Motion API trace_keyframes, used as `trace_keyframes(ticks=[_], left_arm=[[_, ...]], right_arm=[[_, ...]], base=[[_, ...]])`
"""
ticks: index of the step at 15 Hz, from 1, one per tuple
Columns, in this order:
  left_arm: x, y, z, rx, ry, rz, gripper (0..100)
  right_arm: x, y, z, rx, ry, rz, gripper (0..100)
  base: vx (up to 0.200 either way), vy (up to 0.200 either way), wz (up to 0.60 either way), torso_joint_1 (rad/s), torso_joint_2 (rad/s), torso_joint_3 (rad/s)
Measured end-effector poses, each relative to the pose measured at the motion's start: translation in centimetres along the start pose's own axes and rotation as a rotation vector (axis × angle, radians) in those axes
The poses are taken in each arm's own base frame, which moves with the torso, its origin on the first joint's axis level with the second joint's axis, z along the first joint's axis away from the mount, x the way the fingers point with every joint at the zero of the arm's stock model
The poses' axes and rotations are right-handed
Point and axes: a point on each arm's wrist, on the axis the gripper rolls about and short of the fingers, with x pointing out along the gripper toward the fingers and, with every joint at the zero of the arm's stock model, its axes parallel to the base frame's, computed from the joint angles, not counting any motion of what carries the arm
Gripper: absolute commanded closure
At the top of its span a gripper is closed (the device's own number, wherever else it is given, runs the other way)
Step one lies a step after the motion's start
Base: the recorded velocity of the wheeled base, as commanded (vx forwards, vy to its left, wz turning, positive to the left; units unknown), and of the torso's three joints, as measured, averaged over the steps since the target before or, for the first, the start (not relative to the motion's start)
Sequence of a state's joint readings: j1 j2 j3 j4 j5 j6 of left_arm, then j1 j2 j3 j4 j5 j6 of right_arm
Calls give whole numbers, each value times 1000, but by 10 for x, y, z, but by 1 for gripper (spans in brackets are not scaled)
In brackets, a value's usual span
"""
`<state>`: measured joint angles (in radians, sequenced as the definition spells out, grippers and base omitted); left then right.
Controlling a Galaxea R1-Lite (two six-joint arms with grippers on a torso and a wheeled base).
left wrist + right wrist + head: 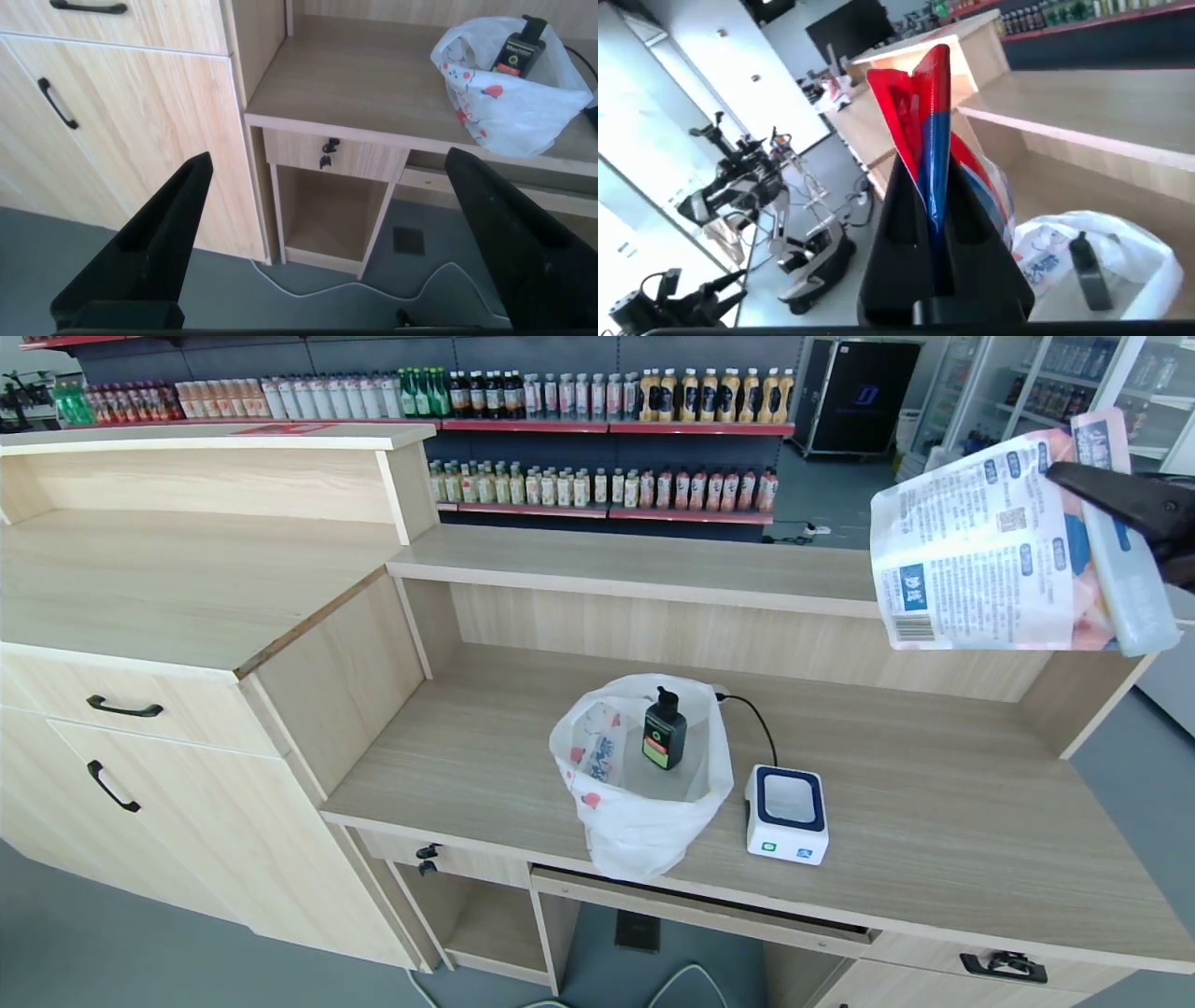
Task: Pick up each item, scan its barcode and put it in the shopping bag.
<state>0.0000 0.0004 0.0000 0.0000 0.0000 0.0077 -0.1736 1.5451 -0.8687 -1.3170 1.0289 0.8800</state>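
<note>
My right gripper (1116, 495) is shut on a white, blue and pink printed packet (990, 551), held high at the right above the counter, barcode side toward the head camera. In the right wrist view the packet's red and blue edge (929, 121) sits pinched between the fingers. A white shopping bag (644, 784) stands open on the counter with a dark pump bottle (665, 733) upright inside. The white barcode scanner (787, 812) lies just right of the bag. My left gripper (327, 252) is held open above the counter's height, pointing toward the counter, nothing between its fingers.
The wooden counter (934, 803) has a raised back ledge (635, 565) and a taller cabinet (168, 588) with drawer handles on the left. The scanner's black cable (756, 714) runs behind the bag. Store shelves of bottles (597, 392) line the back.
</note>
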Motion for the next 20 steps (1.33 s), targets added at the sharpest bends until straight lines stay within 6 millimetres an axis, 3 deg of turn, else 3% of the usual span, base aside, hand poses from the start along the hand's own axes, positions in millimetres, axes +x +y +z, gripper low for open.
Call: trace_keyframes(ticks=[3, 8, 20], left_arm=[[0, 0, 0, 0, 0, 0, 0], [0, 0, 0, 0, 0, 0, 0], [0, 0, 0, 0, 0, 0, 0]], right_arm=[[19, 41, 7, -22, 13, 173, 100], [29, 82, 12, -26, 20, 325, 100], [24, 120, 18, -11, 50, 452, 100]], base=[[0, 0, 0, 0, 0, 0], [0, 0, 0, 0, 0, 0], [0, 0, 0, 0, 0, 0]])
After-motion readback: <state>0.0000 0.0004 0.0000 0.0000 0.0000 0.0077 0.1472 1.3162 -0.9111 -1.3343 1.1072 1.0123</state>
